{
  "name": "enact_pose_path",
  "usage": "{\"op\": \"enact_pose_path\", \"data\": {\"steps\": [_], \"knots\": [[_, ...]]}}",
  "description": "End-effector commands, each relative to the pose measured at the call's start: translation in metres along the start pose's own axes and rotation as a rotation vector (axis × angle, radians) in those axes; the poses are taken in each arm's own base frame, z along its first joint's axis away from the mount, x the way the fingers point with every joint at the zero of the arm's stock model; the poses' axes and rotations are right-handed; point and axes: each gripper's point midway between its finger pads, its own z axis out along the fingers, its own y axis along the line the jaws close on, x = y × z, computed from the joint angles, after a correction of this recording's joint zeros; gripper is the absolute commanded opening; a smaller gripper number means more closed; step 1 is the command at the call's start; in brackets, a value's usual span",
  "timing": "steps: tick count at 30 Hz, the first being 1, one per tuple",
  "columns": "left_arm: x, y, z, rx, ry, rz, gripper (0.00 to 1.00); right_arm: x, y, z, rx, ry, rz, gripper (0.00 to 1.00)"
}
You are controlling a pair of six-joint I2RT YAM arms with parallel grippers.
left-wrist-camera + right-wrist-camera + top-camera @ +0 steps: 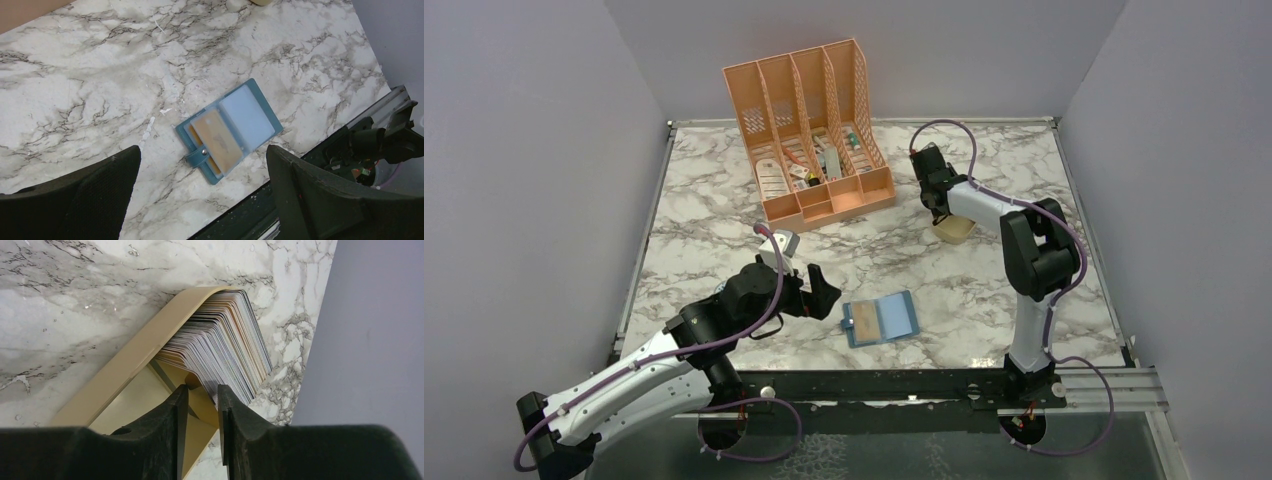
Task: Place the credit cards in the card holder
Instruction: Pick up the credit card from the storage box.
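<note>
The marble table (pixel 704 220) carried a peach desk organizer (pixel 814 130) at the back. Near the front edge the teal card holder (pixel 880 320) lay open flat, long axis roughly left-right, with a tan credit card (pixel 217 142) in its left half. The left gripper (pixel 202 152) hung wide open above it. The right gripper (pixel 201 390), jaws nearly together, met the stack of cards (pixel 220 350) in a tan tray (pixel 125 365). Whether it pinched one was unclear.

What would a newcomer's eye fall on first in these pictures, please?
The peach desk organizer stands at the back of the marble table. Near the front edge the teal card holder lies open, an orange card in its pocket. Far right, the right gripper is at a tan tray crammed with cards.
</note>
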Motion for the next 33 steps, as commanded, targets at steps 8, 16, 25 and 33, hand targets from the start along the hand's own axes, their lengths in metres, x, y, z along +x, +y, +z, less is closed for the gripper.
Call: {"op": "enact_pose_path", "data": {"steps": [8, 16, 25, 33], "knots": [[0.003, 0.008, 0.002, -0.035, 0.002, -0.002, 0.99, -0.017, -0.032, -0.016, 0.058, -0.028, 0.094, 0.22], [0.007, 0.01, 0.005, -0.045, 0.016, 0.0, 0.97, -0.017, -0.034, -0.028, 0.011, -0.018, 0.118, 0.1], [0.012, 0.007, 0.011, -0.051, 0.062, 0.01, 0.93, -0.017, -0.012, -0.065, -0.174, -0.016, 0.147, 0.01], [0.031, 0.003, 0.022, -0.048, 0.157, -0.013, 0.87, -0.019, 0.008, -0.115, -0.389, -0.049, 0.259, 0.01]]}}
